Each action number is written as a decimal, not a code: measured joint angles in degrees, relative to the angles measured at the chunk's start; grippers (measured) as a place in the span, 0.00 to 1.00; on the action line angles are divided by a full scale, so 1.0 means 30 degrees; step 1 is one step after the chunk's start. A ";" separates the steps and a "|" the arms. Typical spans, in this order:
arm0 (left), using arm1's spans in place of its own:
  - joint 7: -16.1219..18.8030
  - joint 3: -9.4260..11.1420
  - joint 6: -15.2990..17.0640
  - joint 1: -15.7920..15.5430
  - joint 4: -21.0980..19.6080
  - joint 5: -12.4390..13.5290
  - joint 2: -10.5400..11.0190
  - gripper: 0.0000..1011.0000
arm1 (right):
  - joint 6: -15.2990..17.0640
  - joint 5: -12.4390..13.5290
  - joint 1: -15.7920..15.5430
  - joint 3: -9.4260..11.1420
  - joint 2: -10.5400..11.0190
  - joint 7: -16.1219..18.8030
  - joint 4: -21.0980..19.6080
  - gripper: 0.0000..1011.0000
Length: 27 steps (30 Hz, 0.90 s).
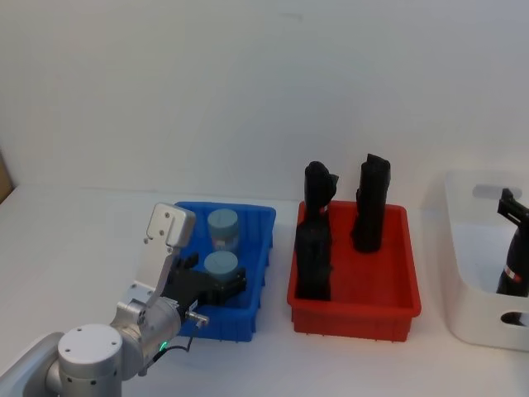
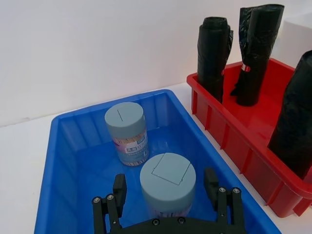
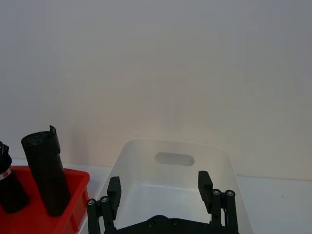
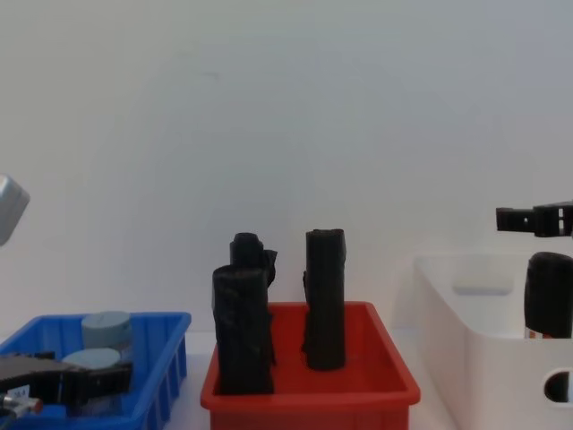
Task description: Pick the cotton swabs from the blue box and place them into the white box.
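Well, you have a white table (image 1: 83, 236) against a plain white wall (image 1: 248, 83). Two squat blue-grey cotton swab tubs (image 2: 126, 124) stand in the ribbed bright blue plastic box (image 1: 264, 248); three tall black rolls (image 1: 371, 207) stand in the red plastic bin (image 1: 355, 308). Your left gripper (image 2: 165, 184) reaches into the blue box, fingers (image 2: 119, 189) spread astride the nearer tub (image 2: 168, 176); your right gripper (image 3: 159, 184) hangs released above the white plastic box (image 1: 469, 289).

white box (image 1: 475, 273) cut off at the head view's right edge, black roll (image 1: 514, 277) inside it half out of sight, bottom of the near tub of cotton swabs (image 2: 167, 170) hidden behind the left gripper (image 2: 165, 180)
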 joint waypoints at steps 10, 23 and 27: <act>-0.0256 -0.0092 0.0302 -0.0356 0.0503 0.0251 -0.0163 0.99 | 0.0000 0.0000 -0.0001 0.0000 0.0000 0.0000 0.0000 0.99; -0.0343 -0.0146 0.0417 -0.0517 0.0744 0.0382 -0.0251 0.83 | 0.0000 0.0000 0.0000 -0.0001 0.0001 0.0000 0.0000 0.99; -0.0352 -0.0157 0.0441 -0.0541 0.0790 0.0405 -0.0264 0.70 | 0.0000 -0.0001 0.0000 -0.0001 0.0001 0.0000 -0.0001 0.99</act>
